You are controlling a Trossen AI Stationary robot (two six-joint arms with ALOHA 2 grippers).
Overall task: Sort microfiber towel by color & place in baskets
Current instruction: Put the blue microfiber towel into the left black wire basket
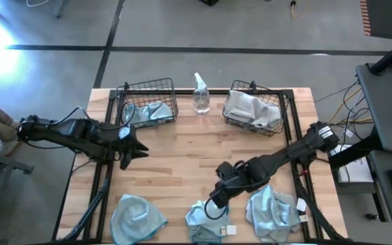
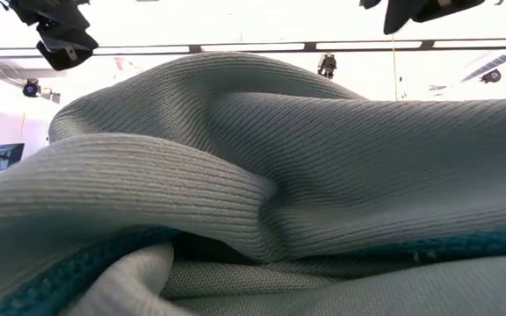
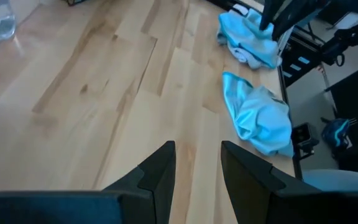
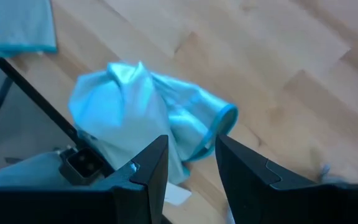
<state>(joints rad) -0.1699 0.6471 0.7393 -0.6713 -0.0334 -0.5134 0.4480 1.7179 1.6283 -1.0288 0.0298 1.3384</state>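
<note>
Three light teal-blue towels lie crumpled along the near edge: the left one (image 1: 136, 218), the middle one (image 1: 206, 219) and the right one (image 1: 271, 211). One of them fills the low view (image 2: 253, 175). My right gripper (image 1: 218, 197) (image 4: 191, 163) is open well above the far edge of the middle towel (image 4: 135, 112); no touch shows. My left gripper (image 1: 138, 146) (image 3: 197, 171) is open over bare wood, near the left basket (image 1: 147, 102), which holds a teal towel. The right basket (image 1: 254, 109) holds pale grey-white towels.
A clear spray bottle (image 1: 201, 95) stands between the two baskets at the far edge. Bare wood (image 1: 196, 150) spreads across the table's middle. Black frame rails run along the table's left and right sides, and a desk with cables stands off to the right.
</note>
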